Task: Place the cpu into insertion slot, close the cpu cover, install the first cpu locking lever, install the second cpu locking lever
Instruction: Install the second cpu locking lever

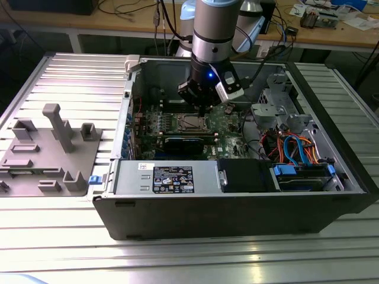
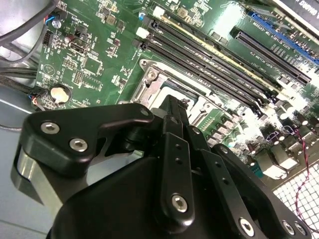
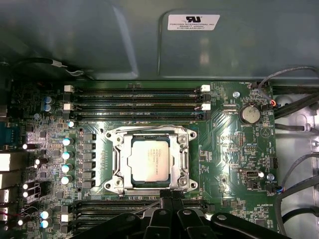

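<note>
Two steps look finished: the chip [image 3: 149, 163] sits in its socket [image 3: 117, 181] with the metal frame [image 3: 152, 133] down over it. My pincer [image 3: 170, 195], fingers pressed together and empty, hovers at the socket's edge, likely working a lever; careful aim needed.

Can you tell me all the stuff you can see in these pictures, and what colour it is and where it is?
computer case: one, dark grey, lying open on the metal table.
motherboard: one, green, inside the case.
cpu: one, silver-grey, sitting in the insertion slot.
cpu cover: one, silvery, down around the cpu.
coin battery: one, silver, on the motherboard.
grey holder tray: one, at the exterior view's left.
cables: orange and blue, at the exterior view's right.
hand: one, black, just beside the slot.
</note>
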